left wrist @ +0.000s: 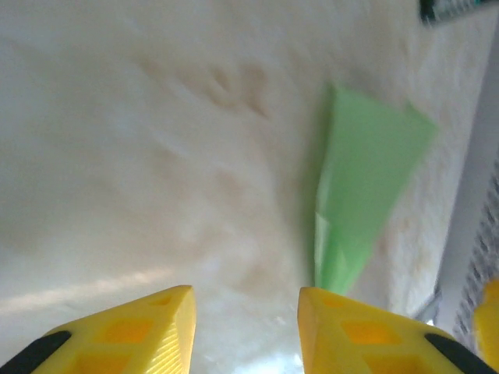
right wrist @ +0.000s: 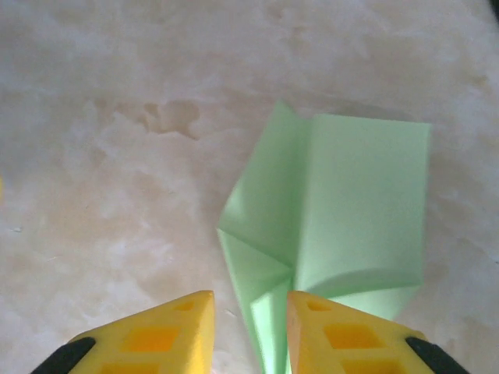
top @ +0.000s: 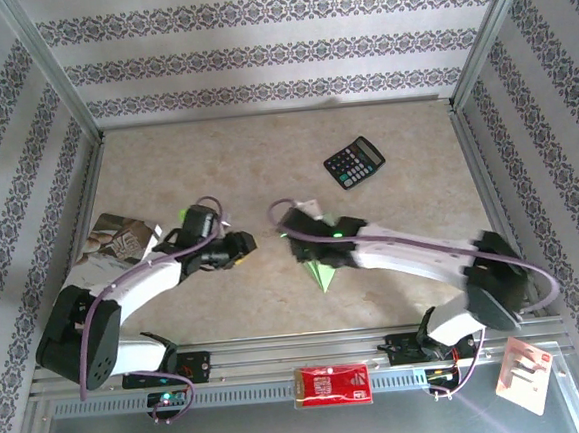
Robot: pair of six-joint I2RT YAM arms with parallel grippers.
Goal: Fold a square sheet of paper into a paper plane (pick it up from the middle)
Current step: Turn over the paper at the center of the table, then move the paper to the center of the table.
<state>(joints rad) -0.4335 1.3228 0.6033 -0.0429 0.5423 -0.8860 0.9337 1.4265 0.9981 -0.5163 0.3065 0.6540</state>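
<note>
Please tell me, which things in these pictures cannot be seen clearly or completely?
Top view: the right arm covers most of the paper plane; its pointed end sticks out.
Left wrist view: blurred, so the plane's creases are unclear; the calculator is cut by the top edge.
Right wrist view: the plane's narrow end leaves the bottom edge between the right gripper fingers; contact cannot be judged.

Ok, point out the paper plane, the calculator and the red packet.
paper plane point(right wrist: 362, 202): right wrist view, on its broad flat wing.
calculator point(top: 354, 162): top external view, middle of its keypad.
red packet point(top: 333, 384): top external view, centre of its red face.
</note>
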